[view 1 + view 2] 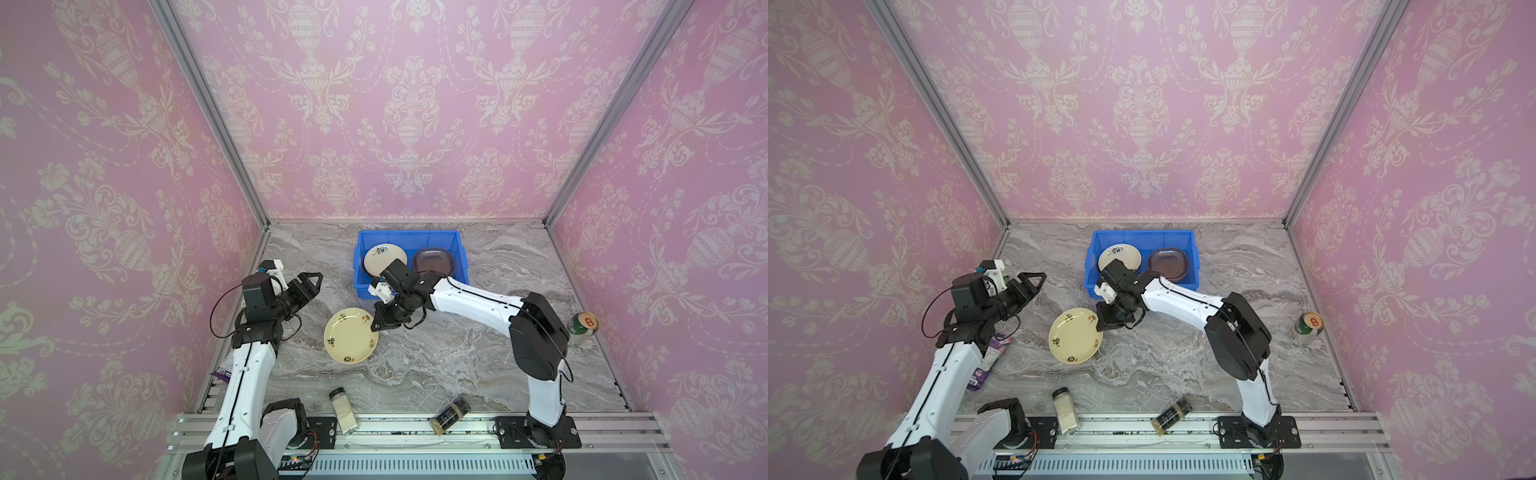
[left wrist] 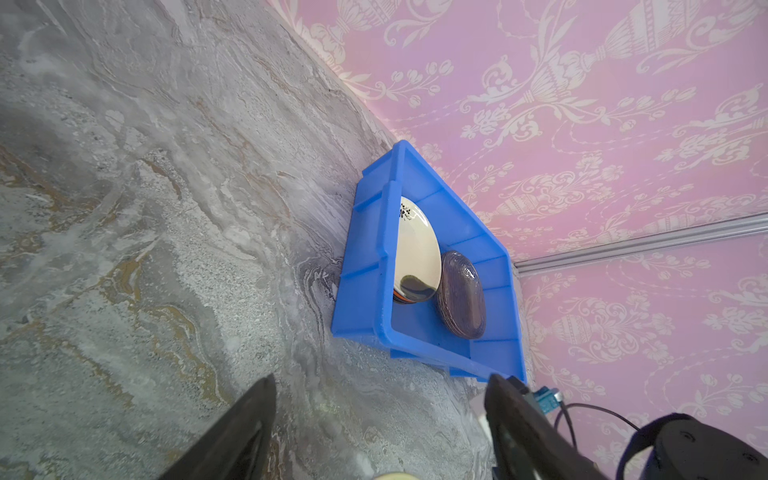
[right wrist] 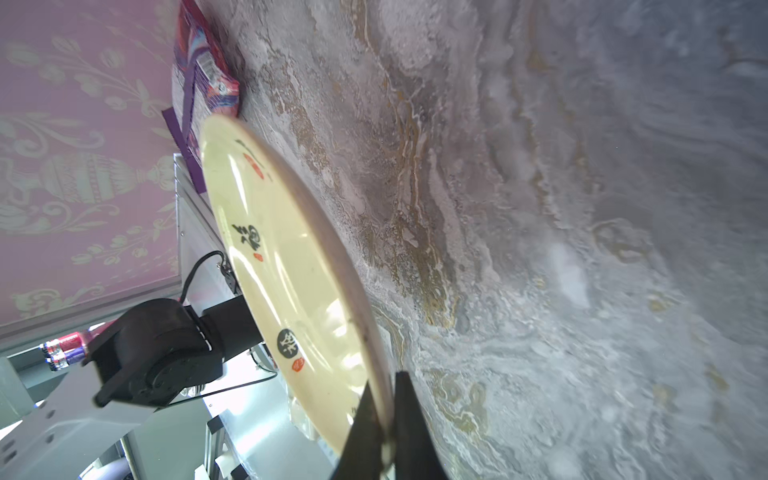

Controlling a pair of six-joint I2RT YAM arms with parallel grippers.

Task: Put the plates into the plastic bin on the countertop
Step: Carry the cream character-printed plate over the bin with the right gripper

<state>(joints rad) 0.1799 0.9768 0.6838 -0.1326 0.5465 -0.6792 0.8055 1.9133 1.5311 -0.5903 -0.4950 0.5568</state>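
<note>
Two claws are showing: my right claw is pinching the rim of the motif-marked cream plate, holding it tilted over the counter before the blue plastic bin. My left claw is hanging wide and empty left of the bin, which is holding a flowered cream plate beside a purplish glass plate.

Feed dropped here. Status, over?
Right gripper: jaws shut on cream plate rim, outside blue bin. Left gripper open, empty. Bin holds plates. Nothing lies between.
</note>
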